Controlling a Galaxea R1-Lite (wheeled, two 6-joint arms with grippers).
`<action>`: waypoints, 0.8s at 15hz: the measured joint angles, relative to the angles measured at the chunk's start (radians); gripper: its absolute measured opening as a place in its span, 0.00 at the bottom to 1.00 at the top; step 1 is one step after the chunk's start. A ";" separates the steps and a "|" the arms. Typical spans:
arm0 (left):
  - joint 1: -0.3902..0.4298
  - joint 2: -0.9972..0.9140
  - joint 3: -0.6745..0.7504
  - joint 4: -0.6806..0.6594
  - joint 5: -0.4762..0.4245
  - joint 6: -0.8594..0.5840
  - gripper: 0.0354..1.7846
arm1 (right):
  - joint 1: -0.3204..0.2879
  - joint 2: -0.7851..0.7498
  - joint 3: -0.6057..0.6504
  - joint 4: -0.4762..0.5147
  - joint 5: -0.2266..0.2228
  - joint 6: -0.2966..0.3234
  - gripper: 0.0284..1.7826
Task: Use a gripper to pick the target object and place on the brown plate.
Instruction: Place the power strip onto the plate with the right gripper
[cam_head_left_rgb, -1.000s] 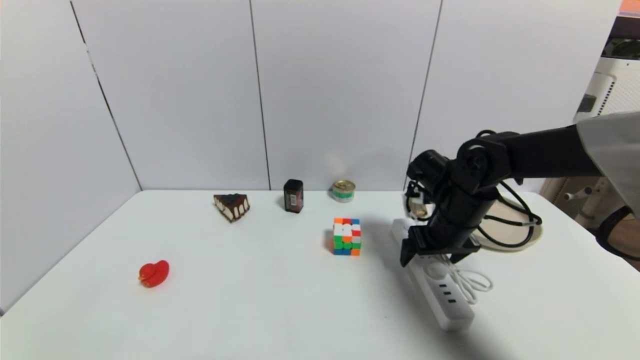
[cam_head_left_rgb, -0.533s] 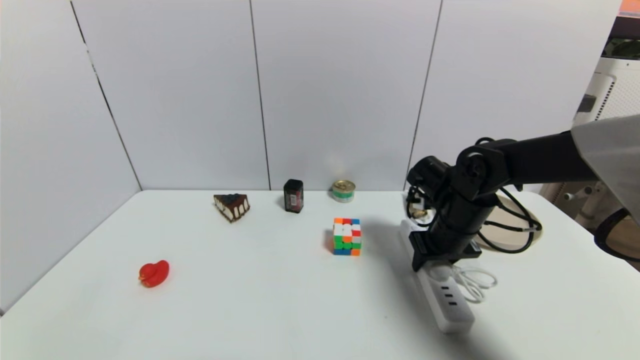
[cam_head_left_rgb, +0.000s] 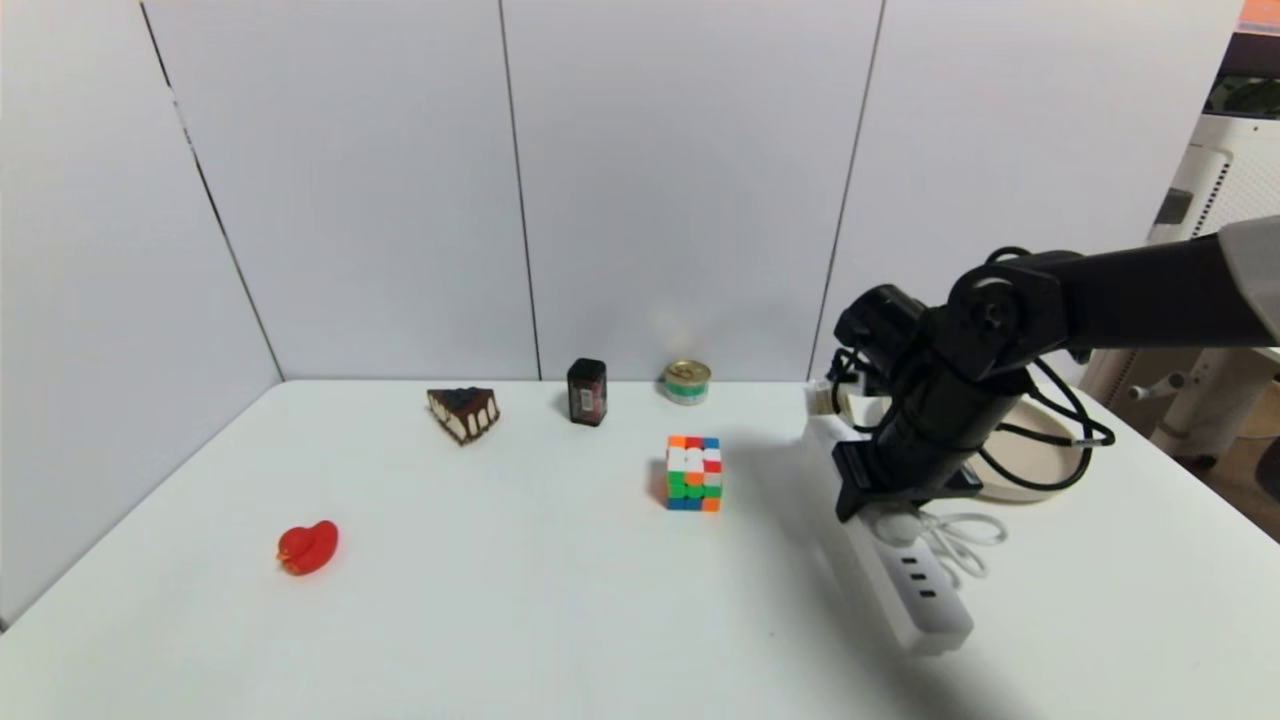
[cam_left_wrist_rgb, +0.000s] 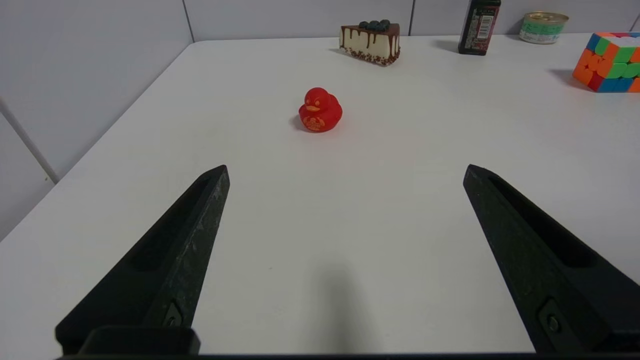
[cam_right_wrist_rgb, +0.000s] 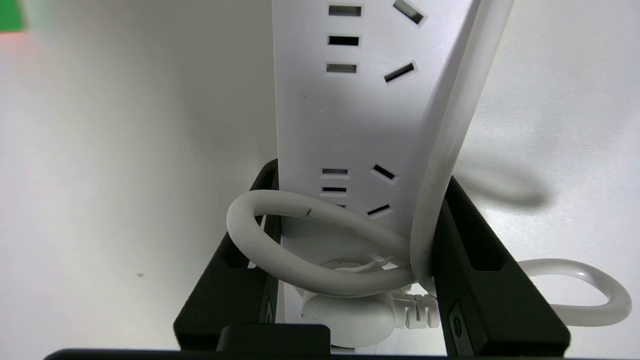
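My right gripper (cam_head_left_rgb: 893, 497) is shut on the white power strip (cam_head_left_rgb: 925, 592), gripping it across its width near the round plug. The strip runs from beside the plate toward the table's front. In the right wrist view the black fingers (cam_right_wrist_rgb: 462, 235) clamp both long sides of the strip (cam_right_wrist_rgb: 350, 115), and its white cord (cam_right_wrist_rgb: 280, 255) loops over the top between them. The beige plate (cam_head_left_rgb: 1020, 488) lies just right of and behind the gripper, partly hidden by the arm and its cables. My left gripper (cam_left_wrist_rgb: 345, 170) is open and empty, well above bare table.
A multicoloured puzzle cube (cam_head_left_rgb: 694, 472) stands left of the strip. A small tin (cam_head_left_rgb: 687, 381), a dark box (cam_head_left_rgb: 587, 391) and a cake slice (cam_head_left_rgb: 464, 411) line the back. A red duck (cam_head_left_rgb: 307, 547) sits front left, ahead of the left gripper (cam_left_wrist_rgb: 320, 110).
My right gripper closed on the power strip and moved up slightly. The strip shifted slightly with it.
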 joint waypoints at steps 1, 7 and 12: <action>0.000 0.000 0.000 0.000 0.000 0.000 0.94 | -0.006 -0.016 -0.010 0.000 -0.018 -0.004 0.46; 0.000 0.000 0.000 0.000 0.000 0.000 0.94 | -0.166 -0.029 -0.256 -0.004 -0.062 -0.097 0.46; 0.000 0.000 0.000 0.000 0.000 0.000 0.94 | -0.363 0.135 -0.374 -0.287 -0.066 -0.289 0.46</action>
